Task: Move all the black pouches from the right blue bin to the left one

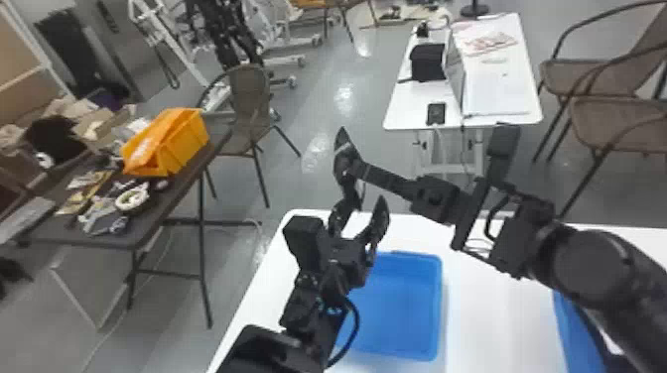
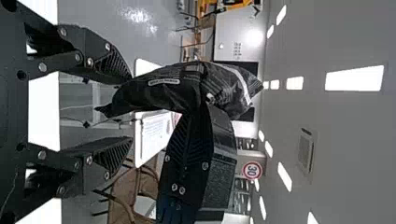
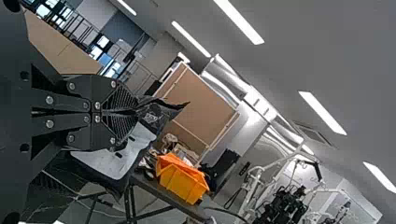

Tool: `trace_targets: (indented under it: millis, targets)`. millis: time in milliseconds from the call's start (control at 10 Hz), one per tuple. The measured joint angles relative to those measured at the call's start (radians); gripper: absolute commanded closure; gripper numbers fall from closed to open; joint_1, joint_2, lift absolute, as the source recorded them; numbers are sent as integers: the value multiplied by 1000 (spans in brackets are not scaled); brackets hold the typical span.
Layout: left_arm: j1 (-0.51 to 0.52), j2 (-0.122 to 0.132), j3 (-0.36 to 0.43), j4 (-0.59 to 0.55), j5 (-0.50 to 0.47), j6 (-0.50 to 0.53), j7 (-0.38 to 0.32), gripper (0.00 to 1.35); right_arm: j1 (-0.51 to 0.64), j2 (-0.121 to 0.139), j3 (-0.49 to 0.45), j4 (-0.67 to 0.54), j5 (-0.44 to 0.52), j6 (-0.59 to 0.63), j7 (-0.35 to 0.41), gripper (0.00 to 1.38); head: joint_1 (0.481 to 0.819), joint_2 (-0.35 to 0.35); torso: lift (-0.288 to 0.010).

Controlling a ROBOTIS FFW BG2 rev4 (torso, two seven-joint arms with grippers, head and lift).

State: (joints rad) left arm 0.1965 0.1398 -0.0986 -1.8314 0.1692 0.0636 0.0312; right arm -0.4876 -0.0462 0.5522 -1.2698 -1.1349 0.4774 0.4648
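Above the table's far edge, my right gripper (image 1: 361, 171) holds a black pouch (image 1: 344, 153) that hangs down toward my left gripper (image 1: 366, 211), whose fingers are apart. In the left wrist view, the pouch (image 2: 156, 93) has its narrow end between the spread fingers of my left gripper (image 2: 130, 109), gripped by neither. My right gripper (image 3: 136, 112) is closed on the pouch (image 3: 159, 115) in its own wrist view. The left blue bin (image 1: 397, 312) is partly behind the left arm; the right blue bin (image 1: 575, 330) is largely covered by the right arm.
Both bins stand on a white table (image 1: 501, 317). Beyond it are another white table (image 1: 412, 106) with a black box, and several chairs. A dark table (image 1: 164, 206) at the left carries an orange crate (image 1: 186, 141) and loose items.
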Motion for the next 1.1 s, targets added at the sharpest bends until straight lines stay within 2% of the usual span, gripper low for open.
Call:
trace_targets:
  millis: [300,600,700,800,900,1100]
  targets:
    - [18,28,-32,-3,-28,-76,102,1220,1,-1,0,-3,8,0,0,1214,642,350,10]
    - [35,30,-30,-8,-44,-101,125,1220,3,-1,-1,-13,27,-2,0,1200,643,350,10]
    - [37,30,-29,-9,-48,-109,128,1220,4,-1,-2,-13,30,-5,0,812,642,350,10]
    - [39,30,-28,-9,-51,-114,130,1220,7,-1,-4,-11,28,-12,6,245,641,350,10]
    - [42,28,-25,-9,-55,-117,132,1220,14,-1,-11,-10,31,-24,15,2,640,350,10]
    - [53,20,-11,-9,-67,-128,143,1220,47,-1,-80,-60,108,-18,-4,214,637,350,10]
